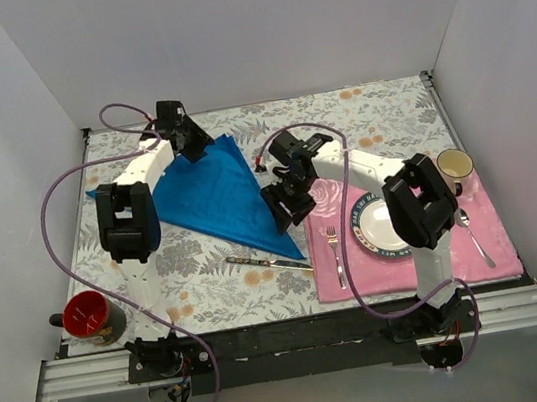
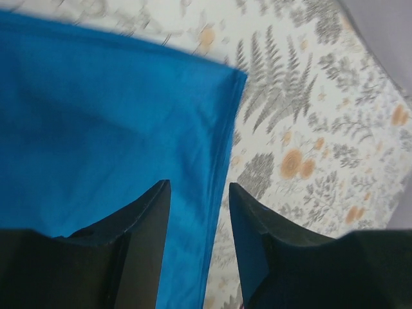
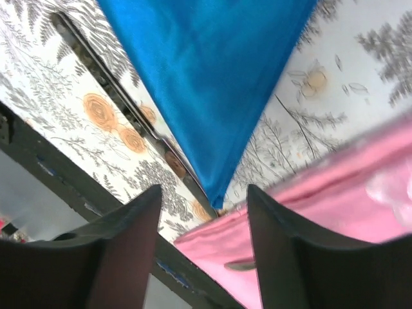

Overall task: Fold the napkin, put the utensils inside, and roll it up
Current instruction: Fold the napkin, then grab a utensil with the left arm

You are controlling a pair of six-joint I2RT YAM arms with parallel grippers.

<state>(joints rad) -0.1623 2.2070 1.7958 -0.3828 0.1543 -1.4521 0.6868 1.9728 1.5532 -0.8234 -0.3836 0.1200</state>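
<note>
**Two open grippers over a folded napkin [image 1: 212,194]**

Nearest the bases, well off to the near left of the left gripper [image 1: 198,149]: red mug [image 1: 89,317] at the table's near corner.

Just short of the right gripper [image 1: 286,215], between it and the near table edge: knife [image 1: 268,263], flat on the floral tablecloth [image 1: 377,114], right end close by the napkin's near tip.

To that gripper's right, on the pink placemat [image 1: 400,270]: fork [image 1: 335,249] first, then plate [image 1: 381,223], then spoon [image 1: 474,237], with cup [image 1: 454,165] farther back.

Right gripper itself: fingers spread wide, nothing between them, poised above the napkin's near tip. From its wrist camera, blue point aimed straight into the gap.

Beyond and to its left: napkin folded to a triangle, flat on the tablecloth.

At the napkin's far corner: left gripper, fingers likewise parted and empty. One finger above blue cloth, the other above bare tablecloth, with the napkin's edge in the gap.

No contact with the cloth for either gripper.
</note>
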